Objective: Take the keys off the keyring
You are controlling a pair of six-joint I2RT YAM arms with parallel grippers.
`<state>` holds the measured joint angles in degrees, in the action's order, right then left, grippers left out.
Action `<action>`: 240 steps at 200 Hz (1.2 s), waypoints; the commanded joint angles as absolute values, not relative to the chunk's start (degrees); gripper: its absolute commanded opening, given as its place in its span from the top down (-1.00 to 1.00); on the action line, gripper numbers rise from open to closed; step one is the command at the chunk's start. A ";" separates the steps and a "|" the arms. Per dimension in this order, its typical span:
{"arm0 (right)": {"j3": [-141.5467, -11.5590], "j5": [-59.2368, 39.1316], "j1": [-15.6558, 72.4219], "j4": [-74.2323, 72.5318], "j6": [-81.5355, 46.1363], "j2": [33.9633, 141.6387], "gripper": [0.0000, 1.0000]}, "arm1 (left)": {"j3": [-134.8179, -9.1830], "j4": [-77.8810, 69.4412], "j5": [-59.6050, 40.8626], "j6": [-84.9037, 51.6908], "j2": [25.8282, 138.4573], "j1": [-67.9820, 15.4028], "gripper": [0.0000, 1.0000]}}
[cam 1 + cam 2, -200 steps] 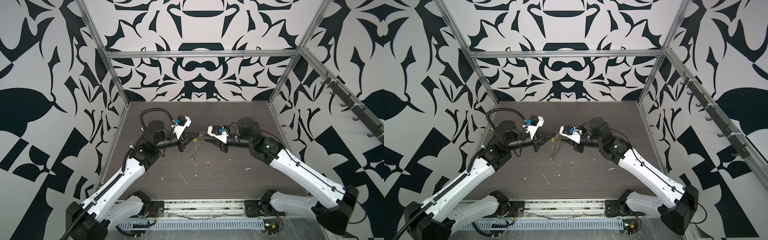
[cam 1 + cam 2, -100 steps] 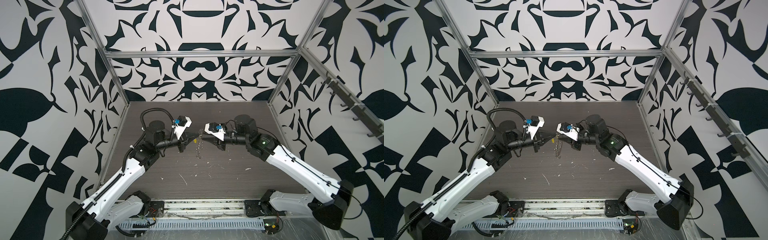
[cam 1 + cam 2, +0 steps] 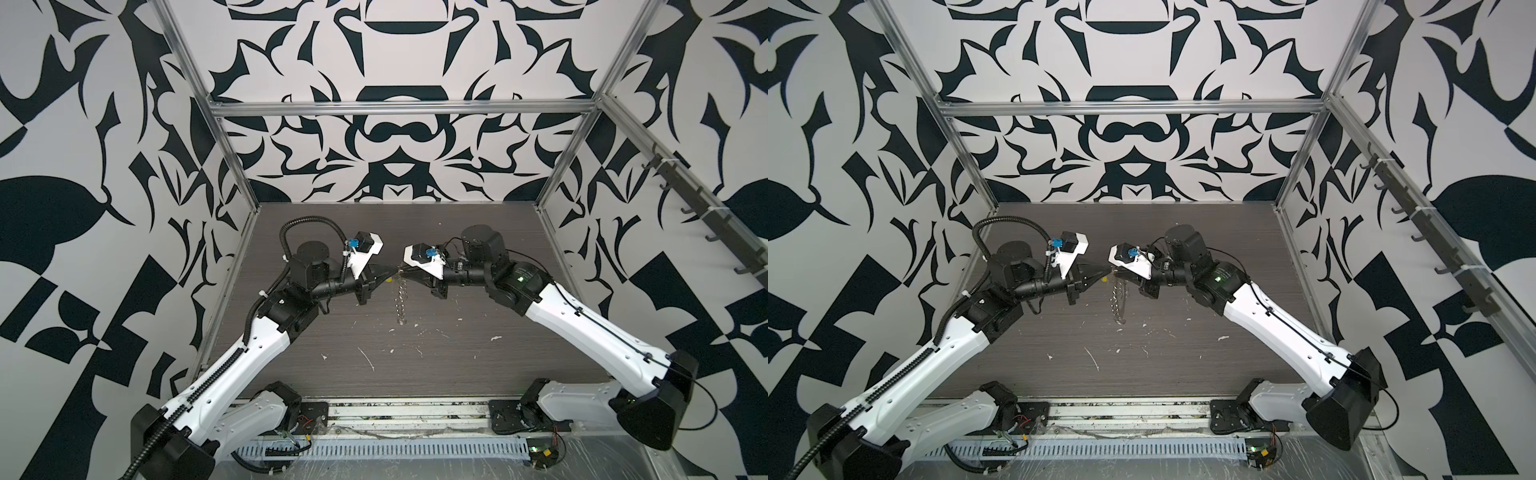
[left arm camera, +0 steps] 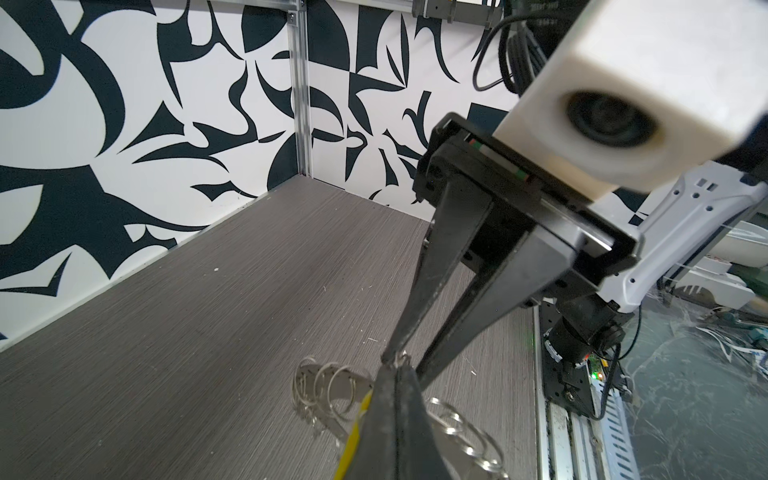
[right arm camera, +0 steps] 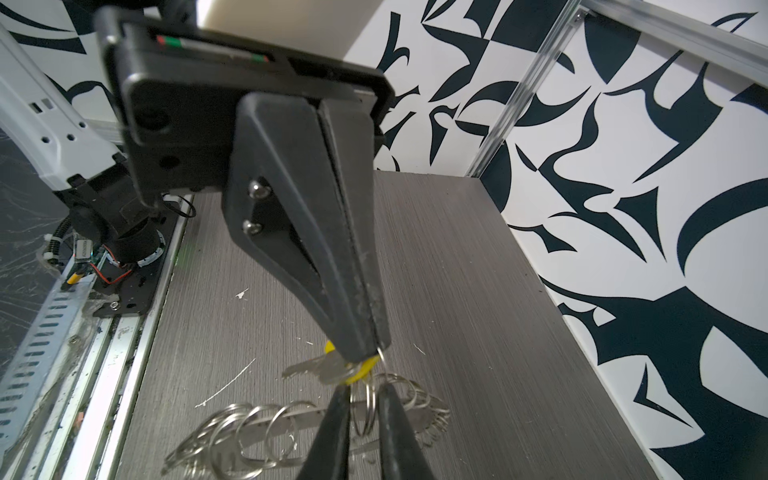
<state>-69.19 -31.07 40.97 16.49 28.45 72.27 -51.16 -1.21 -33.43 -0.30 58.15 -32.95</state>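
The keyring (image 3: 401, 300) (image 3: 1119, 300) hangs edge-on above the table in both top views, between the two grippers. It is a flat grey disc (image 5: 299, 415) (image 4: 347, 384) with several wire split rings on its rim. My left gripper (image 4: 397, 368) (image 5: 365, 355) (image 3: 394, 269) is shut on the yellow head of the key (image 5: 362, 371) (image 4: 353, 436). The key's silver blade (image 5: 309, 368) sticks out sideways. My right gripper (image 5: 365, 409) (image 4: 405, 368) (image 3: 405, 273) meets it tip to tip. Its fingers (image 5: 332, 428) stand a narrow gap apart, straddling two wire rings just under the key.
The dark wood-grain table (image 3: 415, 365) carries small white scraps and scratches (image 3: 365, 357) below the keyring. Patterned walls with aluminium posts (image 3: 232, 174) enclose it on three sides. The arm bases and a slotted cable rail (image 3: 395, 449) line the front edge.
My right gripper has moved left to meet the left gripper's tip, and its jaws have narrowed around the wire rings. The left gripper has held still with the key.
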 commanded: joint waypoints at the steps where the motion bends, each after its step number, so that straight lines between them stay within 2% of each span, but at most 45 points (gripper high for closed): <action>1: -71.54 -32.25 40.78 16.50 28.73 72.24 0.71 | -52.98 -2.55 -33.42 0.00 56.73 -32.70 1.00; 8: -71.67 -32.26 40.78 16.55 28.74 72.33 0.79 | -52.96 -2.47 -33.27 0.00 56.69 -32.70 1.00; 17: -71.68 -32.26 40.70 16.72 28.79 72.21 1.00 | -53.00 -2.29 -32.99 0.00 56.69 -32.70 1.00; 64: -66.94 -31.63 39.62 11.37 26.83 67.73 1.00 | -54.41 3.04 -25.21 -1.31 57.86 -31.57 1.00; 119: -61.72 -31.17 39.09 3.66 23.25 62.53 1.00 | -55.29 4.73 -25.76 -3.48 60.61 -29.67 1.00; 188: -56.24 -30.62 38.45 -2.08 18.58 66.53 1.00 | -57.17 2.81 -27.95 -4.20 60.95 -29.62 1.00; 222: -57.13 -31.11 38.41 -3.00 18.25 68.01 0.67 | -57.35 1.60 -28.83 -4.60 61.71 -29.62 1.00; 240: -57.78 -31.06 38.41 -2.65 18.69 68.12 0.58 | -57.36 1.45 -28.97 -4.72 62.01 -29.62 1.00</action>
